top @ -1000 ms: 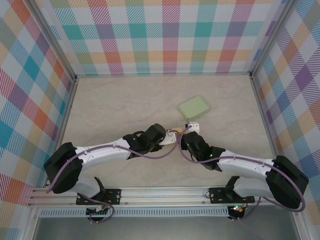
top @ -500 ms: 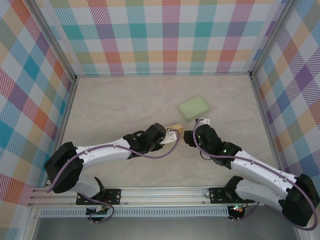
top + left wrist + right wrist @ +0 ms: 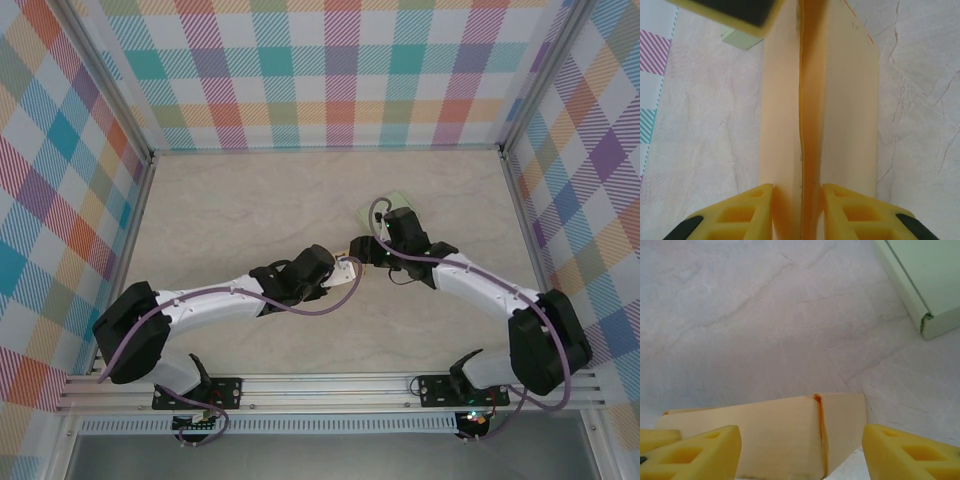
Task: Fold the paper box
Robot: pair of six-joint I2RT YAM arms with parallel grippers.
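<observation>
Paper box (image 3: 820, 100) at mid-table, doubled panels pinched narrow by left gripper (image 3: 799, 210).
Right gripper (image 3: 800, 445) just let go, fingers now spread wide; turned and shifted slightly farther back, beside the green box (image 3: 925, 285). Left hold unchanged. Likely repositioning for the next crease, fold not yet finished.

Peach paper box (image 3: 845, 100), pale-green carton (image 3: 925, 275)
</observation>
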